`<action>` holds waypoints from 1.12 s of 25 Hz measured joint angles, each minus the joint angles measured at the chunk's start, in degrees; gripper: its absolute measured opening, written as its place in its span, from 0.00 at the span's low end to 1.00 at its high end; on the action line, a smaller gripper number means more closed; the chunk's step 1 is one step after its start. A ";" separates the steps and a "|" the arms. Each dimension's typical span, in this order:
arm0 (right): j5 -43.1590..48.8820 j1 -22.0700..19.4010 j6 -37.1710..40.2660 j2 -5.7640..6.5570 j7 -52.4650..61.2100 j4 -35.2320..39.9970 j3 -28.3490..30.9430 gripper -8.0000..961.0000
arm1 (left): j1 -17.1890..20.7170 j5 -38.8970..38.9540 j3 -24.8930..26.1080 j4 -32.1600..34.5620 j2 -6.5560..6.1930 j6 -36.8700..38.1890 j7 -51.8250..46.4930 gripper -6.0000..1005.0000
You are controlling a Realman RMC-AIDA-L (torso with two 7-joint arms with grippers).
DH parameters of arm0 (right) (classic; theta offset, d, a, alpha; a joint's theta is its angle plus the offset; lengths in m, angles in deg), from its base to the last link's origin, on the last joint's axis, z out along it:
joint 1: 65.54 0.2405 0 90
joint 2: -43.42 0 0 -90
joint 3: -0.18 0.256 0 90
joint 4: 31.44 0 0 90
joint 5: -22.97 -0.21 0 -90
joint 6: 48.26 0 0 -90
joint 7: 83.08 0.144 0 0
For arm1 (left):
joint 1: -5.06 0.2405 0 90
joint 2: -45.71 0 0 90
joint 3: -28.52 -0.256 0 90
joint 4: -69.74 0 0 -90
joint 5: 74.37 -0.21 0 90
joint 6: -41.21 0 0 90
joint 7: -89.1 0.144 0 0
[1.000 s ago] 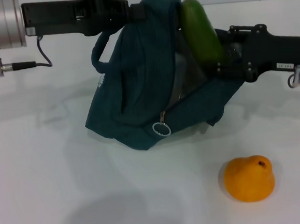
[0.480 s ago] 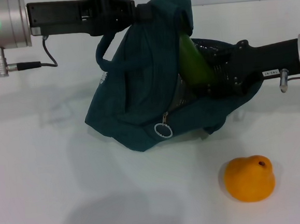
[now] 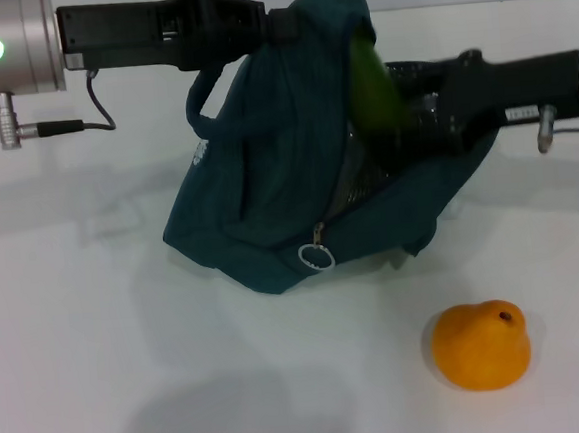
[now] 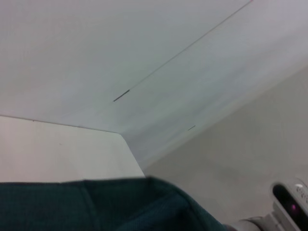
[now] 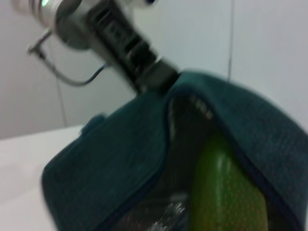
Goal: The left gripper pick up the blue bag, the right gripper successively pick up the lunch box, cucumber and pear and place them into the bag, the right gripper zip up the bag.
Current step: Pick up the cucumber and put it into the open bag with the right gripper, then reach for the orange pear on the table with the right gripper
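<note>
Half cucumber [image 3: 374, 84] seemingly deeper, bag [image 3: 286, 177] held up

I see the blue bag [image 3: 286, 177] hanging open at far centre, its zipper ring dangling low. The green cucumber [image 3: 371, 80] tilts inside its mouth. The orange pear [image 3: 480, 345] sits near right.

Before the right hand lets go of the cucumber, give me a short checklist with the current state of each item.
1. Blue bag held up by the left hand at its top edge: ok.
2. Bag mouth open toward the right hand: ok.
3. Cucumber inside the opening: partly; its upper end shows at the mouth, tilted.
4. Right hand's grip on the cucumber: ok, still closed on it.
5. Lunch box already in the bag: cannot tell, not visible.
6. Pear waiting on the table, apart from the bag: ok.
</note>
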 joint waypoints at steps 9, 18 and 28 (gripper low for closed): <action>-2.95 -1.80 -4.41 0.05 0.10 0.33 -0.20 0.71 | -0.11 0.00 0.21 -0.88 0.06 -0.03 0.01 0.14; -5.04 -3.87 -0.32 -0.07 0.27 2.70 1.94 0.86 | -0.25 1.34 0.44 -1.30 -0.49 -0.48 -0.05 0.14; -14.34 -11.34 11.73 0.31 -10.61 2.60 8.15 0.84 | 0.28 1.21 0.37 -1.32 -0.44 -2.33 0.98 0.14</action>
